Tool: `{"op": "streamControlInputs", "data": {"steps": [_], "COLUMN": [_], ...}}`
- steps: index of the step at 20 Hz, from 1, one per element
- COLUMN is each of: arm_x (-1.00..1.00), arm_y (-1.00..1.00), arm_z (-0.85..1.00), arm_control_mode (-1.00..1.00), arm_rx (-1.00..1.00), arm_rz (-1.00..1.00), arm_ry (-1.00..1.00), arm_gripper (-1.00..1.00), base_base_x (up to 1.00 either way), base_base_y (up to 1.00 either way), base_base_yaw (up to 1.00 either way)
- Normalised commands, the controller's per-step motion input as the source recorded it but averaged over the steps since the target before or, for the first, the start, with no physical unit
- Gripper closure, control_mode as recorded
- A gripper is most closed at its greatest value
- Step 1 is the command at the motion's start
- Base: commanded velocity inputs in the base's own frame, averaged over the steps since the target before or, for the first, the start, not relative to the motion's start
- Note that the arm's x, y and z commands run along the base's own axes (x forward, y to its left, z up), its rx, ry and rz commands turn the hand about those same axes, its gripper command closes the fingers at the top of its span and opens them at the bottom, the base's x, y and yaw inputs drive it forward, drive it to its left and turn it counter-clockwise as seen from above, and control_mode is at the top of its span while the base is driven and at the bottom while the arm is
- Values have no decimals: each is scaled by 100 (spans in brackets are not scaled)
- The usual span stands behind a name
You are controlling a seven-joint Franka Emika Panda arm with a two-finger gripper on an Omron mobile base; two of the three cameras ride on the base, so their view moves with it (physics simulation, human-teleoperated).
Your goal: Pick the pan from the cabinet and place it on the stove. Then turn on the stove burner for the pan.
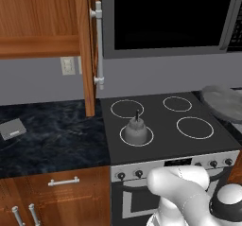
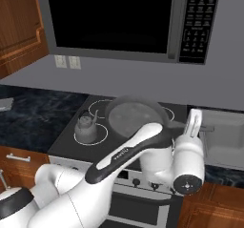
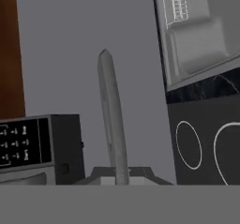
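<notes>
Here the gripper (image 2: 196, 127) is clamped on the long handle (image 3: 112, 124) of the pan (image 2: 133, 117), carrying it in the air above the stove (image 1: 160, 121). The pan hangs just beside the gripper, over the right-hand rings and well apart from the cabinet (image 1: 47, 21). A kettle (image 1: 136, 130) occupies the front-left ring, beyond the pan from the gripper. Judged best practice: keep the pan level, centre it over a free stove burner (image 1: 194, 127), lower until it seats, then release before reaching for the knobs (image 1: 138, 174).
</notes>
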Motion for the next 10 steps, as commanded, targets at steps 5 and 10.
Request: {"op": "streamControlInputs", "data": {"steps": [5,10], "arm_x": [16,21], "arm_y": [0,0], "arm_z": [-36,-48], "arm_control_mode": [-100,-100], "arm_rx": [-2,-5], "arm_rz": [-1,-1], "arm_ry": [-6,-1], "arm_gripper": [100,100], "base_base_x": [0,0], "base_base_y": [0,0], "base_base_yaw": [0,0]}}
